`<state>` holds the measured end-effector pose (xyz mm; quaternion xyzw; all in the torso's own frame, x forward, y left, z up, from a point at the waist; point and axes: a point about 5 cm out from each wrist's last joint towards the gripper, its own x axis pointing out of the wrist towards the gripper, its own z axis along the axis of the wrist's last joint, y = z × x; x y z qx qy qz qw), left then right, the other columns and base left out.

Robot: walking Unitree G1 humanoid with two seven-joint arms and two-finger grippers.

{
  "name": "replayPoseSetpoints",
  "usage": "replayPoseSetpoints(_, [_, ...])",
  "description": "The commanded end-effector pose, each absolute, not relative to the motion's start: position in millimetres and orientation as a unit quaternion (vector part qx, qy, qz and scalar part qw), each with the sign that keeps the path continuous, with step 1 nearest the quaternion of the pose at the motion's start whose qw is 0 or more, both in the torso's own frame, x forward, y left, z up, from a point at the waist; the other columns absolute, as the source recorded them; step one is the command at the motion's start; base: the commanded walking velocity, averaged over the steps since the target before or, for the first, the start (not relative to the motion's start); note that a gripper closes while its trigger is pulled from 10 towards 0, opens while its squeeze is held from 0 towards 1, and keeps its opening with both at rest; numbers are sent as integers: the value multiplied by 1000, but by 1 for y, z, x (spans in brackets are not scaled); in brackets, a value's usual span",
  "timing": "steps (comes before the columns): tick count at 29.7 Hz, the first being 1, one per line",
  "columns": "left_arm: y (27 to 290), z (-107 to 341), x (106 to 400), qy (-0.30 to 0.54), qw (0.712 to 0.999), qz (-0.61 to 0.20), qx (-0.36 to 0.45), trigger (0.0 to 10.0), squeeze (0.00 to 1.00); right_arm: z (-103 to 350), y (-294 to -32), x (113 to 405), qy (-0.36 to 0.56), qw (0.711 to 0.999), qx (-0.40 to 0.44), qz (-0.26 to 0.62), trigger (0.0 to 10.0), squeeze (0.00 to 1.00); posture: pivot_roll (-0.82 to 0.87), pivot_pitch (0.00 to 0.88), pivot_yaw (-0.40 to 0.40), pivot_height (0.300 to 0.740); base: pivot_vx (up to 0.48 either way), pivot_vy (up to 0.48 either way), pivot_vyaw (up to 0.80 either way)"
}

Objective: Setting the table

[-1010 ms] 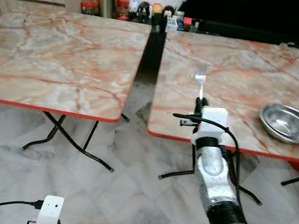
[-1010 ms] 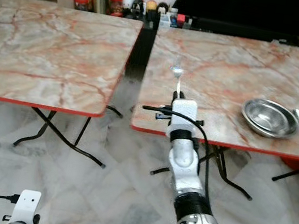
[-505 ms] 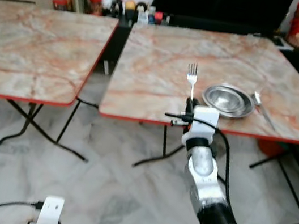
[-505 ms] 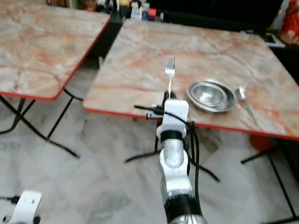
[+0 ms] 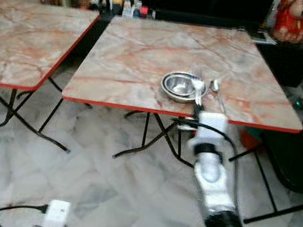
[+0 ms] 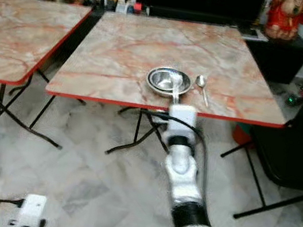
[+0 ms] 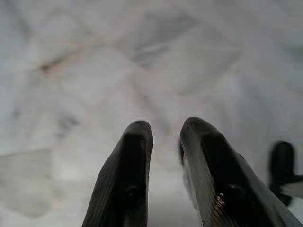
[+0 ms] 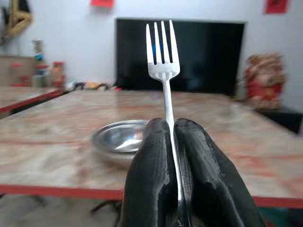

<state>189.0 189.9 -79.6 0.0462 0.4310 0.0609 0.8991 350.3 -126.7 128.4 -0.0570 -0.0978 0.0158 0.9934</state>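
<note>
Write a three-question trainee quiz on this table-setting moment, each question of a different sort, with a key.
1. True or false: the right gripper is shut on the fork, holding it upright.
2. Multiple choice: what lies on the marble table just right of the steel bowl? A) a knife B) a spoon C) a cup
3. Fill in: the left gripper hangs idle and points at the ____.

Key
1. True: the black fingers clamp the handle, tines up.
2. B: the spoon lies beside the bowl.
3. Floor: pale marble floor lies beyond its fingertips.
</note>
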Motion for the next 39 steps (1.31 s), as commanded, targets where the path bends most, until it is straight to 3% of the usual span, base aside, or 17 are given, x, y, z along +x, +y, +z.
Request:
replayPoseSetpoints(1, [203,-77,190,428,899,72,59,10000,0,135,-114,352,-105,993,-50,31,10000,0,-26,0,30,740,0,-394,0])
replayPoseSetpoints(8, [205,-77,190,427,899,75,59,10000,0,136,-117,352,-105,993,-51,26,10000,0,-28,0,32,740,0,-377,0])
replayPoseSetpoints(21, [207,-74,194,414,905,81,49,10000,0,134,-124,349,-102,994,-49,13,10000,0,-31,0,36,740,0,0,0])
replayPoseSetpoints(25, [207,-74,194,414,905,81,50,10000,0,132,-145,340,-110,994,6,-27,10000,0,-34,0,38,740,318,0,0])
replayPoseSetpoints(32, [208,-74,195,415,905,74,53,10000,0,135,-151,334,-125,992,-18,-13,10000,0,-52,0,53,740,348,0,0])
replayPoseSetpoints(35, [208,-73,195,414,905,76,52,10000,0,138,-166,331,-136,987,67,-53,10000,0,-44,0,51,740,346,0,0])
replayPoseSetpoints(39, [209,-73,196,414,906,77,52,10000,0,142,-165,331,-143,989,20,-25,10000,0,-51,0,58,740,351,0,0])
